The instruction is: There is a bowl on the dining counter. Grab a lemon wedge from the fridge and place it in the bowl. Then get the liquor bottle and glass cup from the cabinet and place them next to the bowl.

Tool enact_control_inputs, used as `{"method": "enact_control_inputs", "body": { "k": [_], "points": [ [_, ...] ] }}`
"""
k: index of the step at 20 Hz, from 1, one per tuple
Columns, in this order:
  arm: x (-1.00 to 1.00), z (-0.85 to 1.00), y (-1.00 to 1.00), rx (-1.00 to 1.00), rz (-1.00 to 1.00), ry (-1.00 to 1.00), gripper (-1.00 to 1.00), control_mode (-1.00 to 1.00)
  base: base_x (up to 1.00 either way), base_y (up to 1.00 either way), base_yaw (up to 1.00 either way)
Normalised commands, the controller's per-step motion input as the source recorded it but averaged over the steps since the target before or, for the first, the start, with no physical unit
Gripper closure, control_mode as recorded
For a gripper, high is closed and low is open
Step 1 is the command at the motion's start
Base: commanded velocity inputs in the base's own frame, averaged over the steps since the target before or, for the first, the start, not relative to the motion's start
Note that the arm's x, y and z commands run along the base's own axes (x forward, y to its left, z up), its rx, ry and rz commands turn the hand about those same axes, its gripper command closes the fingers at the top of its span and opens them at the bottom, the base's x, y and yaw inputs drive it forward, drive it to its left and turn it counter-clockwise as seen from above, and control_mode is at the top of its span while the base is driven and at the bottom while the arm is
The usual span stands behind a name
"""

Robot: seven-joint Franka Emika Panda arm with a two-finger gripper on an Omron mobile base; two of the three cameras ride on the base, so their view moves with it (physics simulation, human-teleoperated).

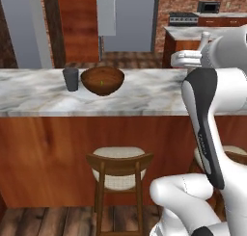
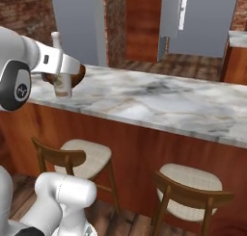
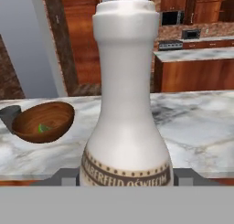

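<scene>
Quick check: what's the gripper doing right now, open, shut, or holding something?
Gripper: closed on the liquor bottle, held upright above the dining counter.

- Bowl (image 1: 102, 80): dark reddish-brown, upright on the marble tabletop (image 1: 144, 95).
- Lemon wedge (image 1: 102, 82): tiny, yellow-green, inside the bowl.
- Glass cup (image 1: 70, 79): dark grey tumbler, upright, just left of the bowl.
- Liquor bottle (image 3: 126, 104): whitish, narrow-necked, upright, between the end effector (image 3: 125, 175) fingers.
</scene>
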Motion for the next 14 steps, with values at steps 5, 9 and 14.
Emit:
{"method": "enact_control_inputs", "body": {
  "k": [5,9,14],
  "points": [
    [0.0,0.0,0.0,0.0,0.0,0.0,1.0,1.0,0.84,0.26,-0.22],
    [0.68,0.0,0.0,0.0,-0.01,0.02,1.0,-1.0,0.21,0.03,-0.03],
    [0.99,0.0,0.0,0.0,0.24,0.0,1.0,-1.0,0.0,0.0,0.0]
  ]
}}
